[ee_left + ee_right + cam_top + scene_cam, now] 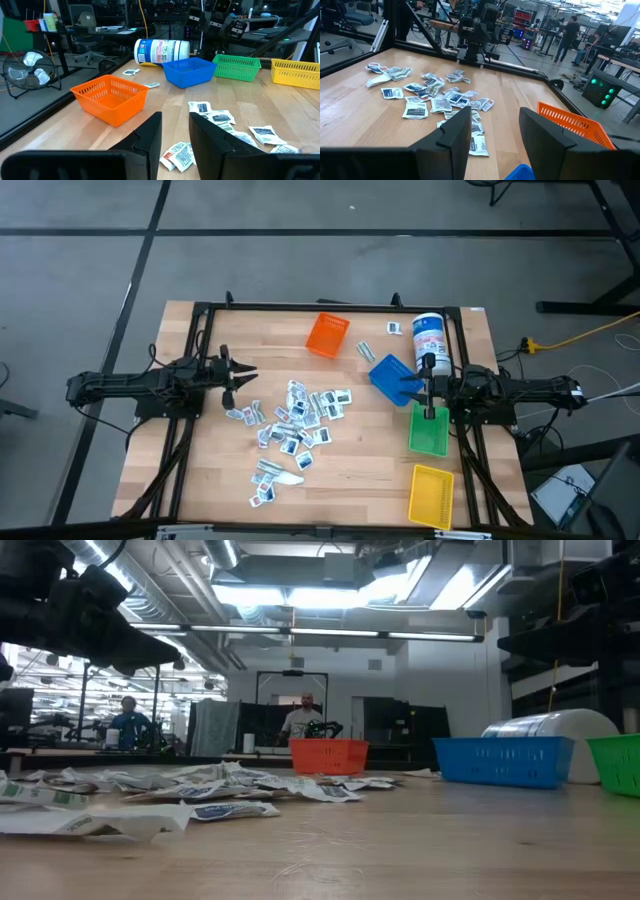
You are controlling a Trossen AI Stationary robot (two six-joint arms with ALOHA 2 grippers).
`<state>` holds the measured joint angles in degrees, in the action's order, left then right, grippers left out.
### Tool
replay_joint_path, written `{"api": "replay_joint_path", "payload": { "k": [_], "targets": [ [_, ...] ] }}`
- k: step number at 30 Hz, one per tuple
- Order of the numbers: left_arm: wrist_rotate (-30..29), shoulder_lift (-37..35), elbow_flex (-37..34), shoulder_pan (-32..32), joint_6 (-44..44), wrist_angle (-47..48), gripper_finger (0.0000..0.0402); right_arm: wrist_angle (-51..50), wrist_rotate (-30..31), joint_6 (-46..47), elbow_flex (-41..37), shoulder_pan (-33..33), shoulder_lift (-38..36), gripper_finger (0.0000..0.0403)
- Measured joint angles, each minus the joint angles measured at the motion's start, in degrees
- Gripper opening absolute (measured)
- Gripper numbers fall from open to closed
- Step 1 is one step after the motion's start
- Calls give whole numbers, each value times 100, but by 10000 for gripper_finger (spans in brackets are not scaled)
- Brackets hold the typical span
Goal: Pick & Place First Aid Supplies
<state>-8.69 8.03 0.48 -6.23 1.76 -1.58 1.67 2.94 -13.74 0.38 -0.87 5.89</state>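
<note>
The first aid supplies point(295, 430) lie scattered mid-table. The left gripper point(243, 376) hovers beside them, fingers parted and empty; the right gripper point(428, 387) waits released over the blue bin point(390, 375). Single out an edge packet; descend squarely to avoid pinching neighbours.

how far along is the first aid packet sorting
Nothing looks done yet: the packets lie scattered mid-table, and the orange bin looks empty. Nothing in hand: the left claw and right claw are both open and empty. All picking remains.
</note>
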Motion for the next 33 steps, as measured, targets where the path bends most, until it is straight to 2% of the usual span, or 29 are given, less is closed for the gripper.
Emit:
{"api": "replay_joint_path", "payload": {
  "k": [4, 11, 20, 30, 33],
  "targets": [
    [0, 0, -1, 1, 2, 0, 90, -2, -41, 173, 2, 1, 0, 165],
    [0, 0, 0, 1, 0, 0, 93, -22, -610, 1717, 0, -1, 0, 165],
    [0, 0, 2, -1, 2, 0, 93, 200, -619, 2845, 0, 1, 0, 165],
    [0, 0, 2, -1, 0, 0, 93, 1123, -594, 3048, 0, -2, 0, 165],
    [0, 0, -1, 2, 2, 0, 92, 1225, -169, 3154, 0, -26, 1, 165]
  ]
}}
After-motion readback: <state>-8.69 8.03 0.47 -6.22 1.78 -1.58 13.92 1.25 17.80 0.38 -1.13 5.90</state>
